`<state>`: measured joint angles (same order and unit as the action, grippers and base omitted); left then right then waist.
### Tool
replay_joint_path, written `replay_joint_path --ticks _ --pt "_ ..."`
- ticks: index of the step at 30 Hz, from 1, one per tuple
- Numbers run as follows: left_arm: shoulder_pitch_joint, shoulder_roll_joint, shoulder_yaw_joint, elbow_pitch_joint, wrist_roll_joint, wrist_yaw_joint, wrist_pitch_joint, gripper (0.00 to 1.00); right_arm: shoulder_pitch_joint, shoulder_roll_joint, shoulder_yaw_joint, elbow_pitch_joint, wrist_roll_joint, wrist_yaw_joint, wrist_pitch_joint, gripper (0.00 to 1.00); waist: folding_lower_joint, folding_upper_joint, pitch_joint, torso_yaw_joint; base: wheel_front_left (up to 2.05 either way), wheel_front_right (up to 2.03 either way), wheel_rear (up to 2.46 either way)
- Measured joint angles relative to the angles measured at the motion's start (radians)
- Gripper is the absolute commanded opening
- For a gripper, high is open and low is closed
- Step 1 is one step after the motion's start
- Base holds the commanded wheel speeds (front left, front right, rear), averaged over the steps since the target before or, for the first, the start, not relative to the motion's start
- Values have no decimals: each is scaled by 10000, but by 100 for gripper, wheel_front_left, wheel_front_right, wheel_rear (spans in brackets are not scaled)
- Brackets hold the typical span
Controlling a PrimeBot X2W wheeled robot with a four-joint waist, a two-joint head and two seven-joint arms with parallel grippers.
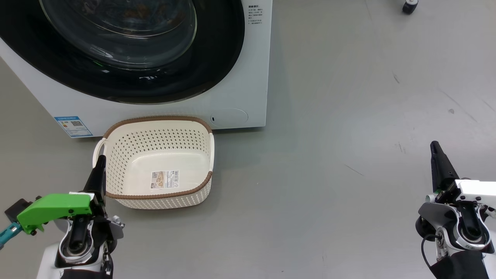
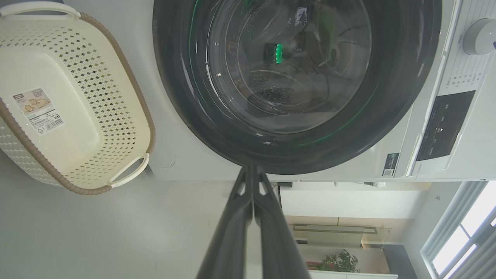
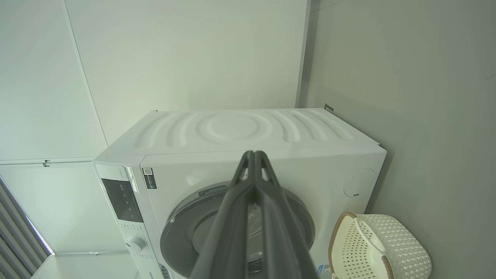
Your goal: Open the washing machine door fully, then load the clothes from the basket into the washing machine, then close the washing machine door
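Washing machine door (image 1: 128, 46): appears closed on washing machine (image 1: 248, 77); basket (image 1: 155, 118): on floor (image 1: 329, 155) just before it, no clothes inside (sticker (image 1: 165, 179) only); left gripper (image 1: 101, 158), right gripper (image 1: 434, 145): fingers pressed together, holding nothing; left tips well above handle (image 1: 99, 147), so a forward swing would pass over the basket.

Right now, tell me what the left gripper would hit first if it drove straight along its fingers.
Most likely the black rim of the washing machine door; the left gripper's shut fingers aim straight at it. How far off it lies is unclear.
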<state>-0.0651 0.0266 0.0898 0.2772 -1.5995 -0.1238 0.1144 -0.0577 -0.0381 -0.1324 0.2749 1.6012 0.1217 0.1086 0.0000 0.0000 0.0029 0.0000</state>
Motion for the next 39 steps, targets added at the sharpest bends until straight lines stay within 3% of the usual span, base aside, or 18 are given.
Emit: replay_joint_path --ticks 39 --pt "0 0 -4 -4 -2 0 0 0 0 0 0 0 0 0 0 0 0 0 0 0 0 0 0"
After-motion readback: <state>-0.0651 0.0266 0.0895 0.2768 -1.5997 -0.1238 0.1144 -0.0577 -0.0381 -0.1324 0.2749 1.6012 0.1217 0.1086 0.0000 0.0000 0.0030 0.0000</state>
